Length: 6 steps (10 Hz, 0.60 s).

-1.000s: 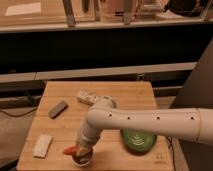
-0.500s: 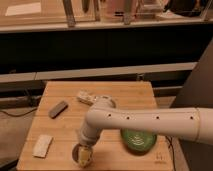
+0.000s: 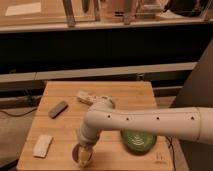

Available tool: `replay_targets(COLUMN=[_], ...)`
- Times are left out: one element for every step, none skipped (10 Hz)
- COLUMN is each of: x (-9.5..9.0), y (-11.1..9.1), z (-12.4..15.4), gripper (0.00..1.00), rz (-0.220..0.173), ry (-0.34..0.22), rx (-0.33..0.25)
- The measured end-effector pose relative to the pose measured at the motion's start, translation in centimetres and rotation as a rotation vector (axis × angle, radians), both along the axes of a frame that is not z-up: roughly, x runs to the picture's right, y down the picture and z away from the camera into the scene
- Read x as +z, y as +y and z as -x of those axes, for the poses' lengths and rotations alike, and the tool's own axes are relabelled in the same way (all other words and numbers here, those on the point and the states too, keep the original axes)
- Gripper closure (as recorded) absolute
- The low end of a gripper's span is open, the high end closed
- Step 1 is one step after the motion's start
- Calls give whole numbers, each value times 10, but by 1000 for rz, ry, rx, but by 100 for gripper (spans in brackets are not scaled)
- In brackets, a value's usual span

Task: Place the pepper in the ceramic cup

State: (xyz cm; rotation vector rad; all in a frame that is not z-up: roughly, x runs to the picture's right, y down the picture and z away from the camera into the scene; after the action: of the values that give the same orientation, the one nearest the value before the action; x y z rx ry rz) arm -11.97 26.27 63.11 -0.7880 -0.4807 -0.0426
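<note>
My gripper (image 3: 85, 155) points down at the front of the wooden table (image 3: 125, 95), at the end of the white arm (image 3: 150, 121) that reaches in from the right. It stands directly over the small round ceramic cup (image 3: 76, 154), and the cup's rim shows on both sides of it. The red-orange pepper is hidden, and I cannot tell whether it lies in the cup or is still held.
A green ribbed dish (image 3: 139, 141) sits right of the cup, partly under the arm. A dark grey bar (image 3: 58, 108) lies at the left, a pale flat piece (image 3: 42, 145) at the front left, and a white object (image 3: 86, 97) behind the arm. The table's front edge is close.
One second ago the pepper stuck out red to the left of the gripper, by the cup. It has since gone out of sight and the gripper sits straight over the cup.
</note>
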Motion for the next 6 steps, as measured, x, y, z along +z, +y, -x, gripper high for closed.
replay_targets(x=[-1, -3, -4, -4, -5, -5], y=[0, -1, -1, -1, -1, -2], z=[1, 2, 2, 2, 3, 3], gripper=[20, 20, 20, 20, 20, 20], rz=[-5, -10, -14, -16, -17, -19], ry=[0, 0, 0, -1, -3, -7], rx=[-4, -8, -11, -12, -13, -15])
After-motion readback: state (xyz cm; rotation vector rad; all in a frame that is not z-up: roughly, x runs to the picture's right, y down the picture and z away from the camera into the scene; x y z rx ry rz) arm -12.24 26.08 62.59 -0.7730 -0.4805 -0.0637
